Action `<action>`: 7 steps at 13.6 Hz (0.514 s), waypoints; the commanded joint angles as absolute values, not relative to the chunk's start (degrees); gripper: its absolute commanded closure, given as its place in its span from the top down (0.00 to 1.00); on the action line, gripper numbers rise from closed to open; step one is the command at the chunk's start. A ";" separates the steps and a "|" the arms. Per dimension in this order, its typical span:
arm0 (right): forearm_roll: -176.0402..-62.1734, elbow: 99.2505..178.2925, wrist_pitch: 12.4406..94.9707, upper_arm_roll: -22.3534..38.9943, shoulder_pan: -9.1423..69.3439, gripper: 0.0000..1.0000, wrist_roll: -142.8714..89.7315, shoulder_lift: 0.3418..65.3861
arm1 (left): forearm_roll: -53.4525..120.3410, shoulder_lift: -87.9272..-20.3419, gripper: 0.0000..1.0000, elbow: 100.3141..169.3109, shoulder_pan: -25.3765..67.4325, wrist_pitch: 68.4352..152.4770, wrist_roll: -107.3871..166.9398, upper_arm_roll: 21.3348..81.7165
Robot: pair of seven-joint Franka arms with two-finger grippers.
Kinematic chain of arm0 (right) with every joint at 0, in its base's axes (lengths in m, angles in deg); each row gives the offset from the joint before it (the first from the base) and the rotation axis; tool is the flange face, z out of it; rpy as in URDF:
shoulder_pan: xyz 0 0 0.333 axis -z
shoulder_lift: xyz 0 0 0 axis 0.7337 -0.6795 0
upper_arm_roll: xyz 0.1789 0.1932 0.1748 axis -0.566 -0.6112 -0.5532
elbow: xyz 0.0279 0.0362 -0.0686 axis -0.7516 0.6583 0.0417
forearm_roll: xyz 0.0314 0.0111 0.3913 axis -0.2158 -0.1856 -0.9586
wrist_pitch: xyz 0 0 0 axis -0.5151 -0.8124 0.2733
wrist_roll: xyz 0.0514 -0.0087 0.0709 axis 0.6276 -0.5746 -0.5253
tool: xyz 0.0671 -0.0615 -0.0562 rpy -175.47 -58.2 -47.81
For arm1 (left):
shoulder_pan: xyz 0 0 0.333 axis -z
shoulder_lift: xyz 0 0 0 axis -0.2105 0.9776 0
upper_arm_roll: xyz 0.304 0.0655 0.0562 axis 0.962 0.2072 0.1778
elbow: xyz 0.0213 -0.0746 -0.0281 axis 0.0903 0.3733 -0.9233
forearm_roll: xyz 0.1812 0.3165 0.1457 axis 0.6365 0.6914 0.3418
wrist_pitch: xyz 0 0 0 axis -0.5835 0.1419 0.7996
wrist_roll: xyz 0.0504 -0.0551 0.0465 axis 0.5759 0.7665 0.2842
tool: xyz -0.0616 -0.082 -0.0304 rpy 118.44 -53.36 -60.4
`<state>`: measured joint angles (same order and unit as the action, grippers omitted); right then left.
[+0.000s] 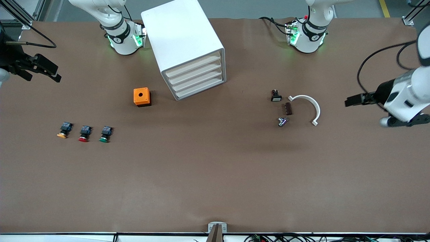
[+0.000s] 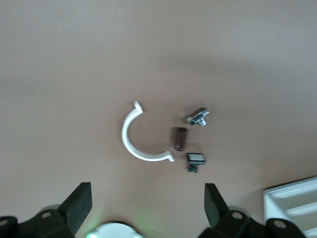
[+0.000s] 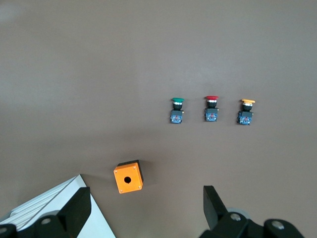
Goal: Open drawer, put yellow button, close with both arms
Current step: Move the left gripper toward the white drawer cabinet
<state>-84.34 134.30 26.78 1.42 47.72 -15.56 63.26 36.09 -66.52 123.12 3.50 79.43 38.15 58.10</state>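
Hanging up at the mid-right edge of the front view, the left gripper (image 1: 351, 101) is seen w/ fingers (image 2: 79, 206) spread wide in its wrist view, nothing held or touched; it is over bare table at the left arm's end, near a white half-ring clamp (image 1: 309, 106), a small dark brown cylinder (image 1: 288, 108), a black switch w/ white face (image 1: 276, 96) and a small metal part (image 1: 282, 121), all lying close together but apart. The right gripper (image 1: 50, 72) is held at the upper left edge of the front view, over the table at the right arm's end; its fingers (image 3: 79, 208) are also spread wide & empty. The yellow button (image 1: 63, 130) is found at the lower left of the front view, on its side on the table, outermost in a row w/ a red button (image 1: 84, 133) and a green button (image 1: 105, 134), each just beside the next, not touching. An orange box (image 1: 142, 96) w/ a round hole on top sits farther from the front camera than the row, just beside the white cabinet (image 1: 183, 43), which is at top centre. The drawer (image 1: 194, 66), uppermost of four, is seen flush w/ the others, closed. Nothing stands between the buttons and the right gripper.
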 commanded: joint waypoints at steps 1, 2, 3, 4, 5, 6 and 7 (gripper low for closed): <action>-85.25 134.50 26.06 1.20 48.17 1.00 -14.86 63.62 | 33.57 -62.63 1.00 121.06 5.29 78.99 48.42 58.07; -85.25 134.50 25.63 1.20 48.17 1.00 -14.68 63.62 | 32.78 -61.92 1.00 121.06 5.65 78.99 51.94 58.07; -85.25 134.50 25.02 1.20 48.17 1.00 -14.60 63.62 | 31.99 -61.57 1.00 121.06 6.43 78.99 55.72 58.07; -85.25 134.50 24.40 1.20 48.17 1.00 -14.59 63.62 | 31.89 -61.21 1.00 121.06 7.40 78.99 59.85 58.07; -85.25 134.50 24.39 1.20 48.08 1.00 -14.59 63.62 | 31.80 -60.86 1.00 121.06 8.28 78.99 64.41 58.07; -85.25 134.50 24.39 1.20 48.08 1.00 -14.59 63.62 | 31.37 -60.42 1.00 121.06 9.42 78.99 69.33 58.07; -85.25 134.50 24.39 1.20 47.99 1.00 -14.59 63.54 | 30.32 -59.90 1.00 121.06 10.82 78.99 73.99 58.07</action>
<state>-84.37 134.32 24.76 1.41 47.72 -15.38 63.25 31.82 -60.97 122.36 8.70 79.54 66.40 57.93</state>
